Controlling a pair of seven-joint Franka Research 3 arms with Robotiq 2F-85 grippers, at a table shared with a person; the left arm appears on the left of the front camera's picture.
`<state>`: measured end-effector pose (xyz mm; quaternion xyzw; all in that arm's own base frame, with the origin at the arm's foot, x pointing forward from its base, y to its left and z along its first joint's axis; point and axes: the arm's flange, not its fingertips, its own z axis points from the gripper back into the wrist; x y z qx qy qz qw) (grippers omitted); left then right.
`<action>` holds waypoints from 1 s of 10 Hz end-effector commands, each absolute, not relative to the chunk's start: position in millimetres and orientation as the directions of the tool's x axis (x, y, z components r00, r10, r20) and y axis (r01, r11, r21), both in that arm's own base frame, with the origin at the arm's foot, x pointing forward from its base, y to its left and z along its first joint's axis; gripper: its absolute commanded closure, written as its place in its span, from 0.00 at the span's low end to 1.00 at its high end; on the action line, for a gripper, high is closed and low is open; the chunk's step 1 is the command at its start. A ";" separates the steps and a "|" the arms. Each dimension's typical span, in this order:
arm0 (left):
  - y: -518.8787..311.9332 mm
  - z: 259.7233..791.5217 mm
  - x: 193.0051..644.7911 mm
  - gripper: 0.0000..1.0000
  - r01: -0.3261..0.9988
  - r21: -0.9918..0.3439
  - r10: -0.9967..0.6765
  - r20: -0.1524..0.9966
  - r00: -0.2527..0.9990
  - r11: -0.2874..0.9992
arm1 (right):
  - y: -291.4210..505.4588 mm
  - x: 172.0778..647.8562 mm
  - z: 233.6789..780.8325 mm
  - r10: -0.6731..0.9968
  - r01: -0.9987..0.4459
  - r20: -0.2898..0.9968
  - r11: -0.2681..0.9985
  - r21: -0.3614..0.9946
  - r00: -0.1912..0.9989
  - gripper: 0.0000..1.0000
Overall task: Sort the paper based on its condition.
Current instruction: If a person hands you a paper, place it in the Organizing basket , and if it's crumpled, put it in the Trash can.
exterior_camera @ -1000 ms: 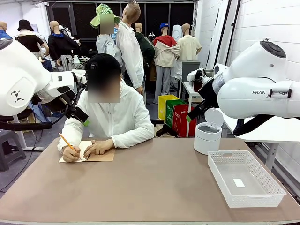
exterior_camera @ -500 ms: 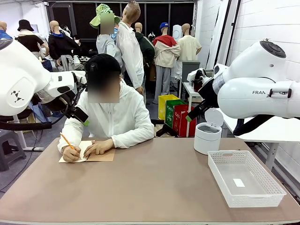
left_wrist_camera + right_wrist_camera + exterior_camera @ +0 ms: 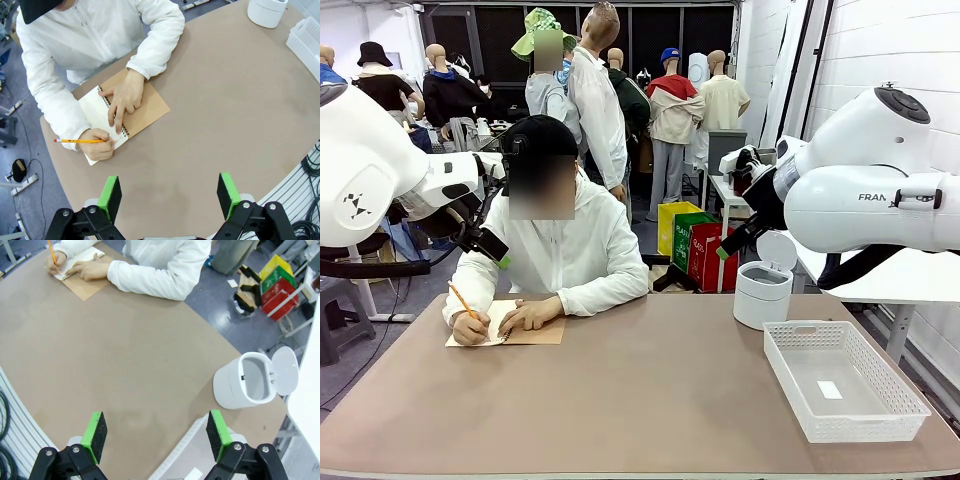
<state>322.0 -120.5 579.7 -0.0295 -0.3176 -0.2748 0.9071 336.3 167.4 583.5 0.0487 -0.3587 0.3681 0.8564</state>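
With my left end effector [image 3: 169, 190] and right end effector [image 3: 156, 432] hovering wide open and empty, I am awaiting a loose sheet from the person [image 3: 565, 262] writing in the notebook [image 3: 146, 107] at ten o'clock, likely for grasping next.

Robotics lab: white left arm [image 3: 370, 170] and right arm [image 3: 880, 200] at a shared table [image 3: 650, 390] (cables [image 3: 307, 167] alongside)

A spiral notebook [image 3: 545, 335] with a brown kraft cover is laid open at the far left of the brown table [image 3: 650, 400], and an orange pencil [image 3: 460, 300] is held over it. A white bin [image 3: 762, 290], its lid swung up, is set at the far right. A white perforated basket [image 3: 870, 422] is placed just in front of it, and yellow, green and red crates [image 3: 695, 245] are seen on the floor beyond.
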 end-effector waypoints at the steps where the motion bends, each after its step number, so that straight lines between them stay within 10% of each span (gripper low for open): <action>1: -120.5 578.9 323.2 0.00 0.516 0.119 -0.477 0.594 0.647 0.848 | 167.3 336.9 583.0 0.594 -0.667 0.651 0.724 -0.176 0.472 0.00; 10: -120.5 578.9 323.2 0.00 0.516 0.119 -0.477 0.594 0.647 0.848 | 167.3 336.9 583.0 0.594 -0.667 0.651 0.724 -0.176 0.472 0.00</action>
